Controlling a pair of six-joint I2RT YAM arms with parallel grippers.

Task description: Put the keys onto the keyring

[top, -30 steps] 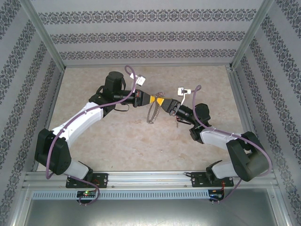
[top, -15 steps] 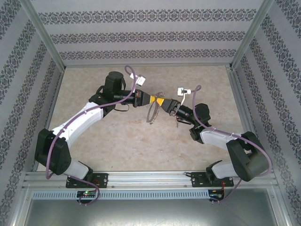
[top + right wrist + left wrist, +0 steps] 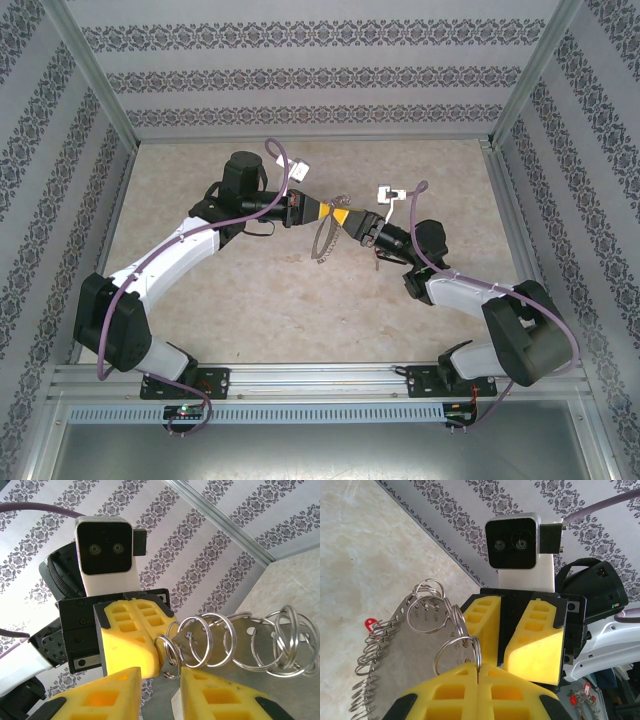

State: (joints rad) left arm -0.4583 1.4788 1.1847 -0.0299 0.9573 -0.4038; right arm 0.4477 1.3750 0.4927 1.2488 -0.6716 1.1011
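The keyring (image 3: 322,244) is a flat grey metal piece (image 3: 415,652) fringed with split rings, hanging in the air between the two arms. My left gripper (image 3: 479,672) is shut on one split ring at the keyring's near corner. From the other side, my right gripper (image 3: 161,690) faces it with its yellow fingers (image 3: 107,695) apart. The pinched ring (image 3: 170,655) and the keyring's corner sit just above their gap. A red key head (image 3: 370,623) shows among the rings at the keyring's far edge. In the top view both grippers meet tip to tip above the middle of the table.
A small red and silver piece (image 3: 378,260) shows under the right wrist. The marbled table (image 3: 250,290) is bounded by patterned walls at the back and both sides. Purple cables loop over both wrists.
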